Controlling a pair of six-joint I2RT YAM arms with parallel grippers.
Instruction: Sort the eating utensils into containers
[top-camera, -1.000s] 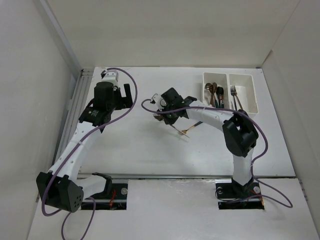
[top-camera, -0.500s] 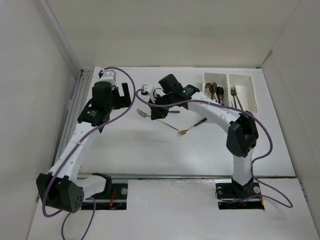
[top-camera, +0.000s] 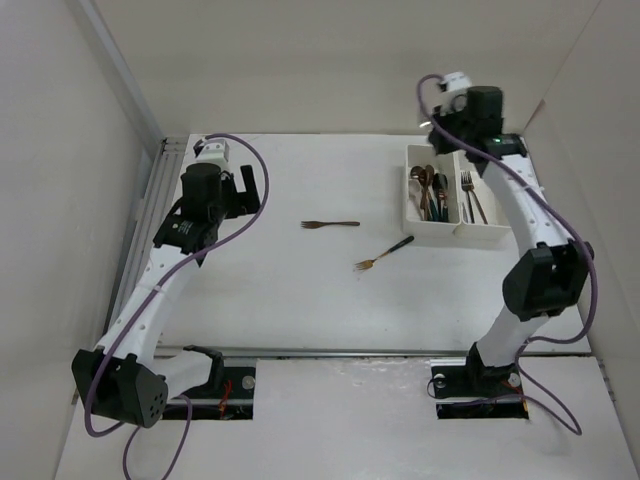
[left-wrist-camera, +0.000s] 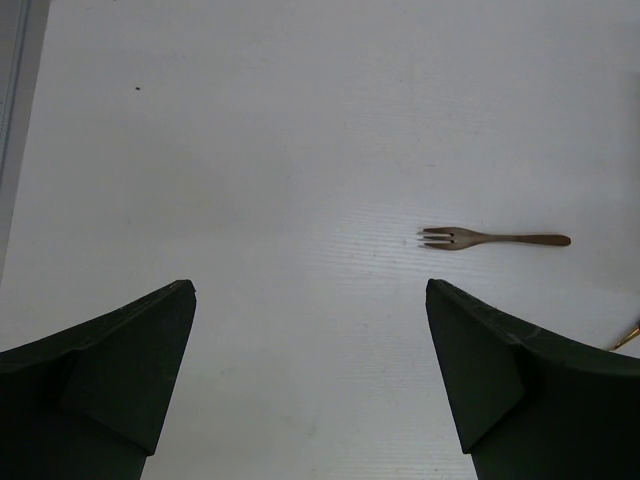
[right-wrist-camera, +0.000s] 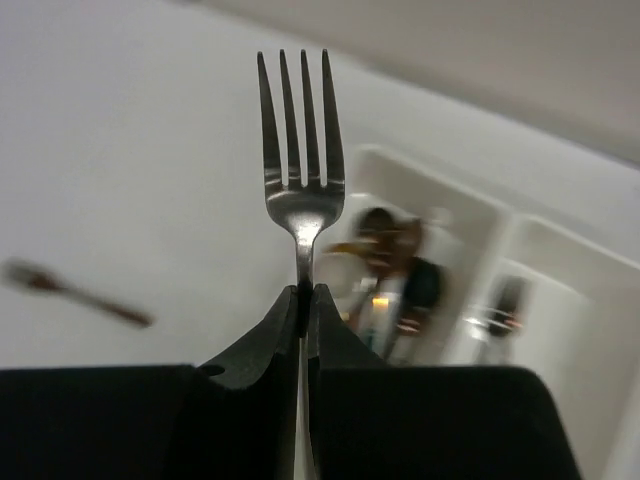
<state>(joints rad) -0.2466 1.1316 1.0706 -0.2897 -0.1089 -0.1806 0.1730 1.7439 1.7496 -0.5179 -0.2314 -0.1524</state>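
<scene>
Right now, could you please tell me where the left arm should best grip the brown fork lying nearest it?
Likely mid-handle on the brown fork, coming straight down with jaws across it: it lies flat on the table, handle slim and straight, nothing touching.

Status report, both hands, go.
Left hand open, empty. Right hand shut on silver fork, up by the bins. Copper fork, gold fork on table. Nothing in the way.

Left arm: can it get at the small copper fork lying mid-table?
Probably yes: left gripper open, facing the small copper fork, only bare white table between; right gripper is away by the white plastic bins.
</scene>
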